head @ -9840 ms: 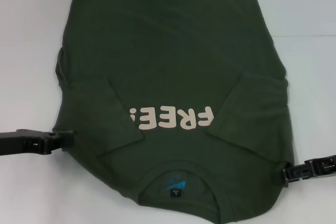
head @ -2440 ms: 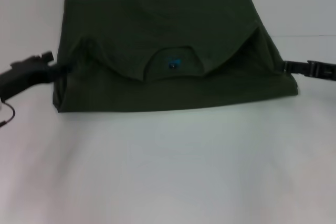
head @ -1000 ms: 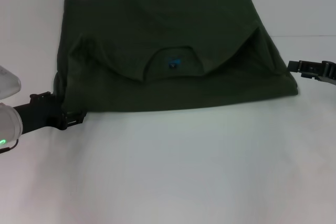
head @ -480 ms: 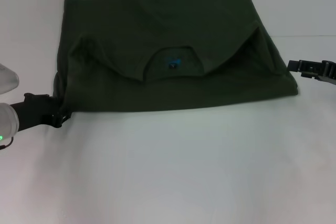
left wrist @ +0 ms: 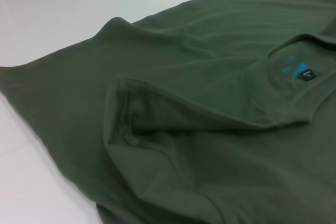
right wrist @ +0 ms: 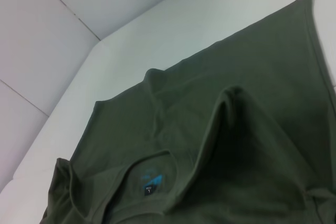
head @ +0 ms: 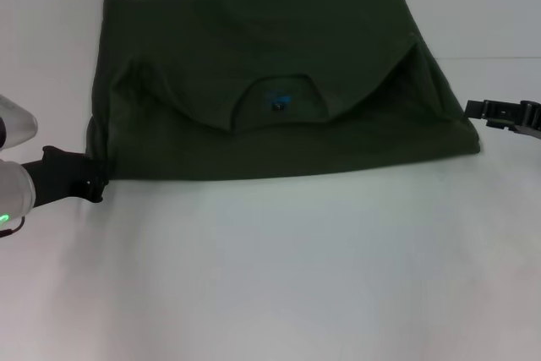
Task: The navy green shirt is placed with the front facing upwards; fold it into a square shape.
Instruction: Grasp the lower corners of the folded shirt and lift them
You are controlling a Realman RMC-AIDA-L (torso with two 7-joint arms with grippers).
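Shirt (head: 270, 82) folded in half, lies flat on far half of white tabletop (head: 279, 276). Wrist views show black neck label (left wrist: 307, 74) with blue mark; head view gives only blue speck at collar. Left pincer (head: 95, 189) touching shirt's near left corner, opening not discernible. Right pincer (head: 473, 110) just beside right edge, opening not discernible. Near half of tabletop bare.

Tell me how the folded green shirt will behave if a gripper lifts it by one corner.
The navy green shirt would likely sag and unfold: its layers lie loose, with soft creases. It probably weighs little for its spread. The left gripper at its near corner would likely drag only the cloth it pinches.
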